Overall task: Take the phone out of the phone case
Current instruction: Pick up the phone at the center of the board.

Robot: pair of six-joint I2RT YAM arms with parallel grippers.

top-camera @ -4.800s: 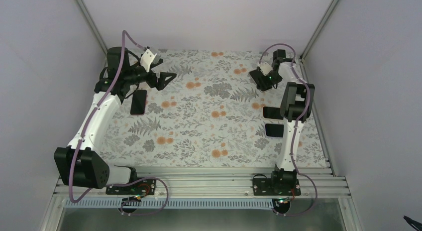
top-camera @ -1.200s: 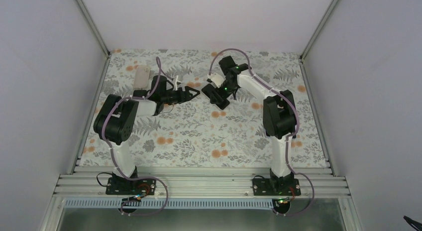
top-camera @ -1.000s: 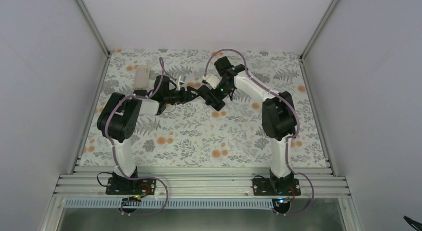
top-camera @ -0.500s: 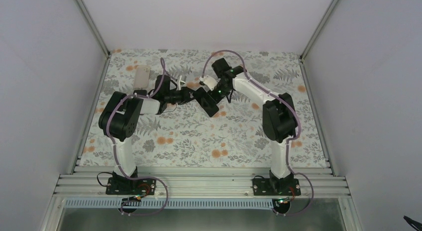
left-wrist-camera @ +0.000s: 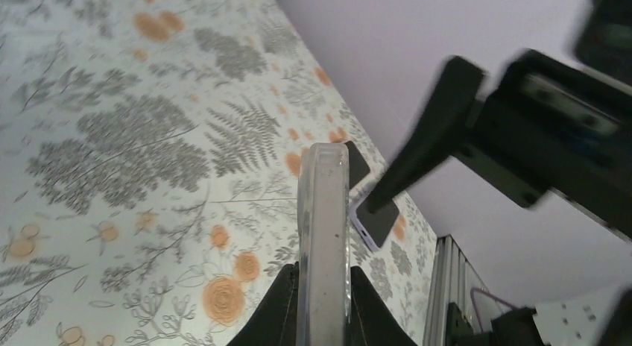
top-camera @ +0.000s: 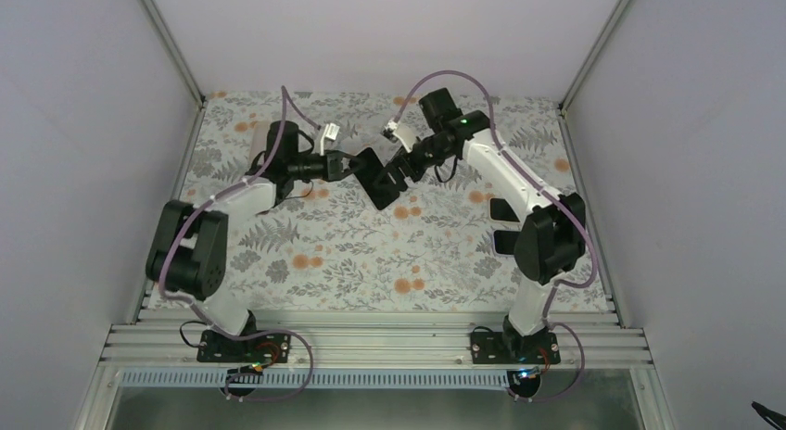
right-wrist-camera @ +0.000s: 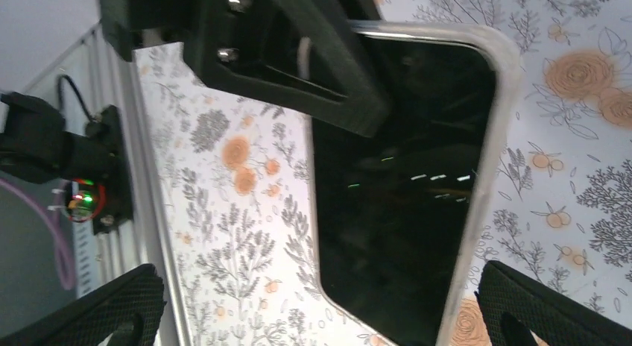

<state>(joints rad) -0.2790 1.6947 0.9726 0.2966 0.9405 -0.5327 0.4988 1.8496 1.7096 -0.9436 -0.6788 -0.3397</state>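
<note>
The phone (right-wrist-camera: 402, 182) is a black slab in a clear phone case (right-wrist-camera: 486, 167), held up off the flowered table. In the top view the phone (top-camera: 375, 182) hangs over the middle of the table's back half. My left gripper (top-camera: 350, 164) is shut on one end of it. The left wrist view shows the case (left-wrist-camera: 324, 234) edge-on between the left gripper's (left-wrist-camera: 323, 275) fingers. My right gripper (top-camera: 400, 170) faces the phone's screen from the right, jaws wide open. Its fingers (right-wrist-camera: 112, 305) stand either side of the phone without touching it.
Two other dark phones (top-camera: 507, 209) (top-camera: 509, 241) lie on the table's right side, beside the right arm. One of them has a lilac case (left-wrist-camera: 376, 221). A metal rail (top-camera: 371, 342) runs along the near edge. White walls enclose the table.
My left gripper shut on the cased phone and carried it up and toward the back. The right gripper let go, opened wide and drew back to the right.
</note>
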